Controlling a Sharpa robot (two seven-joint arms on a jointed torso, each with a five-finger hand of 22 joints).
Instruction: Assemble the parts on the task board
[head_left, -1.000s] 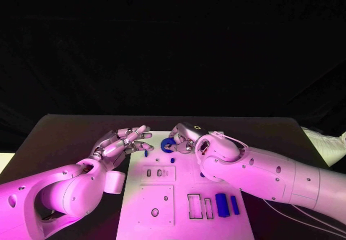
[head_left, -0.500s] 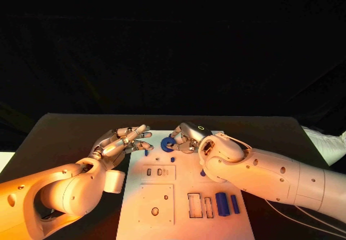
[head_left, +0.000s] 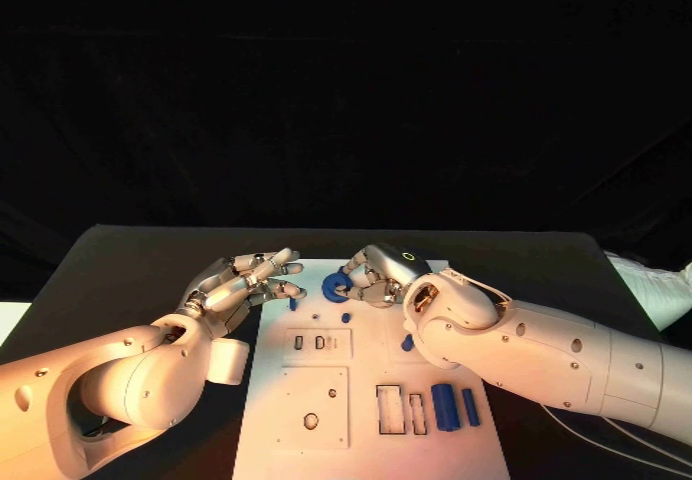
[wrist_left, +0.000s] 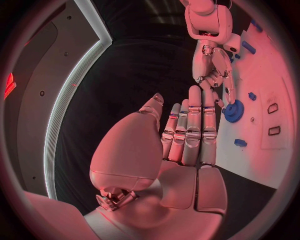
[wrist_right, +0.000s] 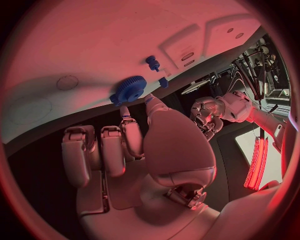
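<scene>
The white task board (head_left: 368, 400) lies in the middle of the table. A blue gear (head_left: 338, 288) sits at its far end, also visible in the wrist views (wrist_left: 234, 111) (wrist_right: 130, 89). My right hand (head_left: 379, 275) curls over the gear, and a fingertip (wrist_right: 125, 108) and the thumb touch its rim; I cannot tell whether they grip it. My left hand (head_left: 245, 285) hovers at the board's far left corner, fingers (wrist_left: 190, 125) stretched out, holding nothing. Small blue pegs (head_left: 345, 318) (head_left: 293, 303) stand near the gear. Two blue bars (head_left: 443, 408) lie at the board's near right.
Rectangular slots (head_left: 389, 410) lie beside the blue bars, and a square panel with holes (head_left: 315, 400) is at the near left. Another small blue piece (head_left: 407, 343) sits under my right forearm (head_left: 534, 350). Black table surface (head_left: 130, 280) surrounds the board.
My right forearm has edged slightly to the right. The gear and both hands stay almost where they were.
</scene>
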